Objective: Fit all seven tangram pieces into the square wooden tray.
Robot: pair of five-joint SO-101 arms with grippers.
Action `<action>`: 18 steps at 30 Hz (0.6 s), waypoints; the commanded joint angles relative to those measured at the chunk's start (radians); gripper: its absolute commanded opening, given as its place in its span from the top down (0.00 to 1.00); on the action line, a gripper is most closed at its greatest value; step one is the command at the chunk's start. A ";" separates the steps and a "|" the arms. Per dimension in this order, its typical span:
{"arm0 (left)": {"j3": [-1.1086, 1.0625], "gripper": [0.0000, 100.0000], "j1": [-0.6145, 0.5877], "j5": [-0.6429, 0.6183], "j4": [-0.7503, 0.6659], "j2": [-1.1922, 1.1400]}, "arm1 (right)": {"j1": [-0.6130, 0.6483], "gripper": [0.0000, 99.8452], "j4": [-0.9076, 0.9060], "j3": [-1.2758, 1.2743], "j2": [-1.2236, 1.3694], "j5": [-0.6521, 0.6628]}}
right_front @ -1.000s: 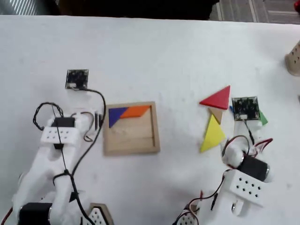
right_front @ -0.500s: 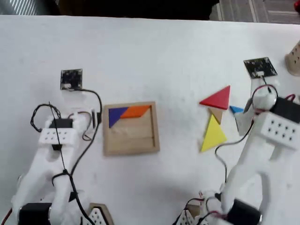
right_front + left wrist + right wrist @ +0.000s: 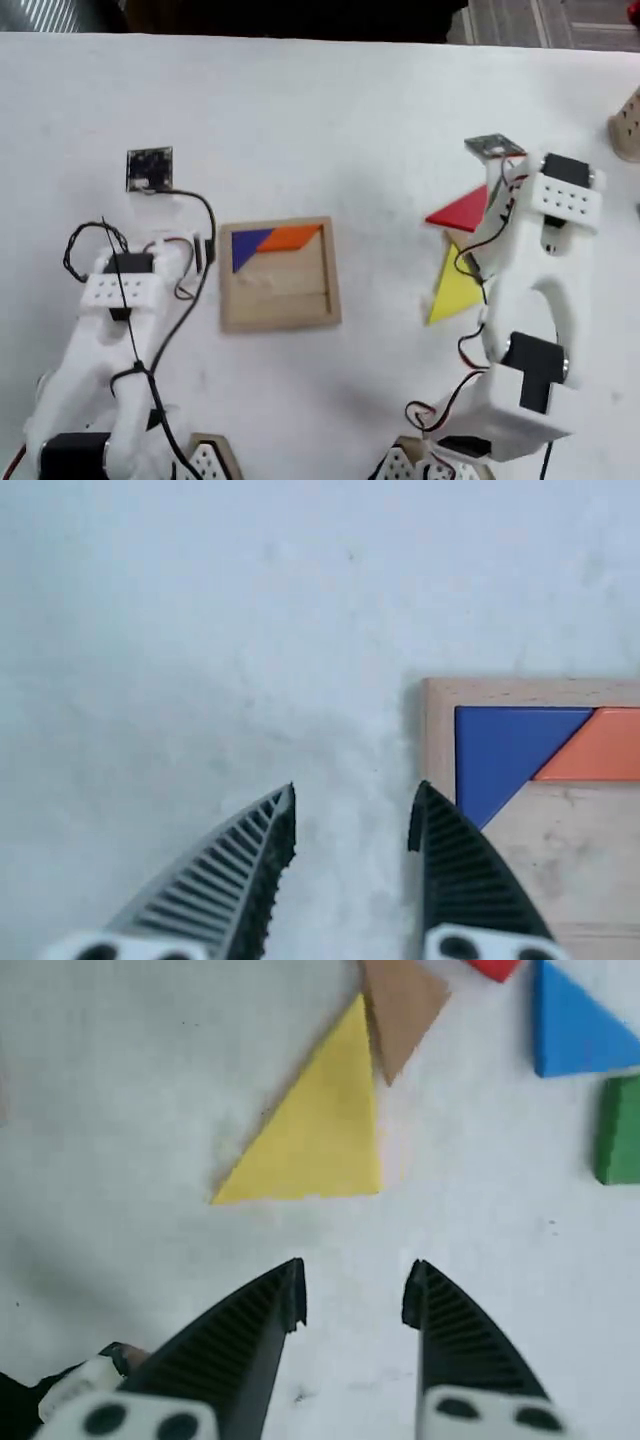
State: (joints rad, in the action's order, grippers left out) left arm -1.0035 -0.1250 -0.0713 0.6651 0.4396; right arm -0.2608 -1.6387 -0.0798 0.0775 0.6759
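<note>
The square wooden tray (image 3: 281,320) lies flat on the white bench (image 3: 330,120) between the two arms. A dark blue piece (image 3: 246,246) and an orange piece (image 3: 294,237) sit side by side against its far rim, touching; bare wood shows in the rest of its floor. The left gripper (image 3: 352,805) hangs just outside the tray's rim, jaws parted and holding nothing. A stretch of bench separates the tray from the loose pieces: yellow triangle (image 3: 318,1135), brown piece (image 3: 402,1005), red triangle (image 3: 461,211), light blue triangle (image 3: 574,1028), green piece (image 3: 622,1130). The right gripper (image 3: 352,1282) hovers near the yellow triangle's edge, parted, with nothing in it.
</note>
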 commanded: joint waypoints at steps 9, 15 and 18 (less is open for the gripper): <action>-0.046 0.80 -0.002 -0.003 -0.103 0.038 | -0.010 0.75 0.125 0.025 0.002 0.052; -0.077 0.80 -0.002 -0.003 -0.172 0.038 | -0.091 0.75 0.231 -0.026 0.002 0.262; -0.077 0.80 -0.002 -0.003 -0.172 0.038 | -0.143 0.75 0.312 -0.031 0.004 0.416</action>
State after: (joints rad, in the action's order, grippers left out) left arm -1.0848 -0.1250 -0.0713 0.5194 0.4396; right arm -0.3376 -1.4193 -0.1135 0.0867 0.9014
